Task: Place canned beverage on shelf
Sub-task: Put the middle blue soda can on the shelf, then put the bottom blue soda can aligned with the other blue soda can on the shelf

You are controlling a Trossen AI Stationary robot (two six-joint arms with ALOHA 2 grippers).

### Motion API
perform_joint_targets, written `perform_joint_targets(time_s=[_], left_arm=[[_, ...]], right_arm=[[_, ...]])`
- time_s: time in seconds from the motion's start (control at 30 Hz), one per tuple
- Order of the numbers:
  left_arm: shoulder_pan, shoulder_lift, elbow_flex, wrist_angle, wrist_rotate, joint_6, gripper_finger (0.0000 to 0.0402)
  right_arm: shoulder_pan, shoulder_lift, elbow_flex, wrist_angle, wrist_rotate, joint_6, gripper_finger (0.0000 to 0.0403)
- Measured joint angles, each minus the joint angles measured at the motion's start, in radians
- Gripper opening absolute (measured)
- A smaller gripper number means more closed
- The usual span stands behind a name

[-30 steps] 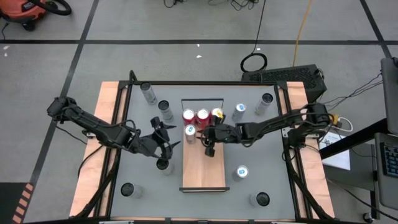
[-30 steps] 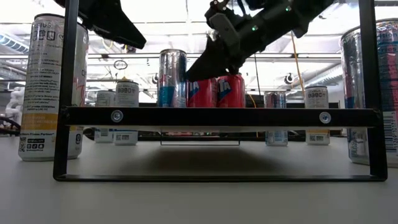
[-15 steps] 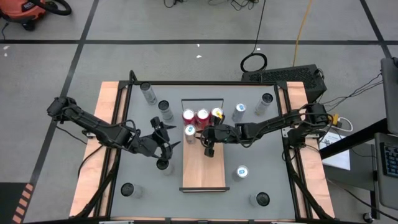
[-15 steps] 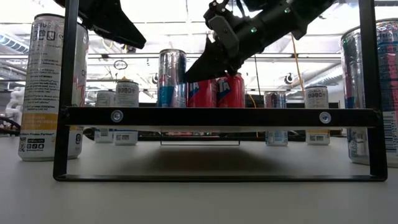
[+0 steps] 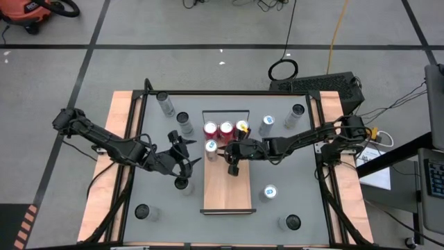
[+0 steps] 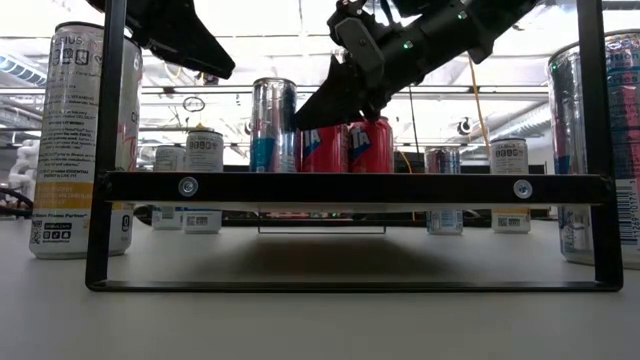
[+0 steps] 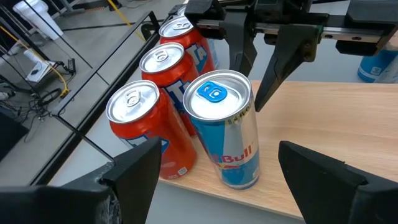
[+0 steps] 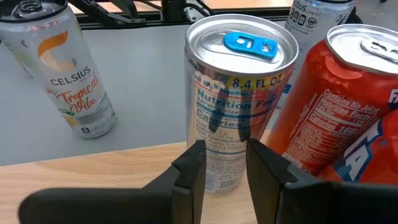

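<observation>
Silver-blue can (image 5: 211,146) standing upright on the shelf (image 5: 227,187), at its left edge beside the red cans (image 5: 218,129) near the wire-rail end. Right gripper (image 5: 232,158) just beside it, fingers narrow, holding nothing. Left gripper (image 5: 186,153) wide, empty, off the shelf's left edge. Best withdrawn straight back and level, without brushing the can.

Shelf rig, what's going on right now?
The robot is stocking cans on the shelf. A silver-blue can stands at its edge beside three red cans. The right gripper sits just off that can, fingers close together, gripping nothing. The left gripper waits open on the can's other side, above the grey table, where more cans stand.
</observation>
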Motion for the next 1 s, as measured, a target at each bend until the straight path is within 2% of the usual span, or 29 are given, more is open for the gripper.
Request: perform_joint_targets(time_s=[0.17, 0.3, 0.57, 0.63, 0.8, 1.0], left_arm=[[0.000, 0.000, 0.000, 0.000, 0.000, 0.000, 0.0319], [-0.007, 0.000, 0.000, -0.001, 0.001, 0.000, 0.0319], [-0.035, 0.000, 0.000, 0.000, 0.003, -0.001, 0.0319], [-0.039, 0.000, 0.000, 0.003, 0.003, -0.001, 0.0319], [-0.049, 0.000, 0.001, 0.046, 0.003, 0.005, 0.0319], [-0.055, 0.000, 0.001, 0.069, 0.003, -0.010, 0.0319]], right_arm=[[0.000, -0.004, 0.000, -0.003, 0.000, 0.000, 0.0077], [0.013, -0.055, 0.000, -0.066, -0.001, 0.001, 0.0077], [0.086, -0.308, 0.000, -0.400, -0.007, 0.092, 0.0077], [0.111, -0.377, 0.000, -0.495, -0.027, 0.148, 0.0077], [0.177, -0.516, 0.000, -0.650, -0.099, 0.428, 0.0077], [0.308, -0.581, 0.018, -0.789, -0.125, 0.545, 0.0092]])
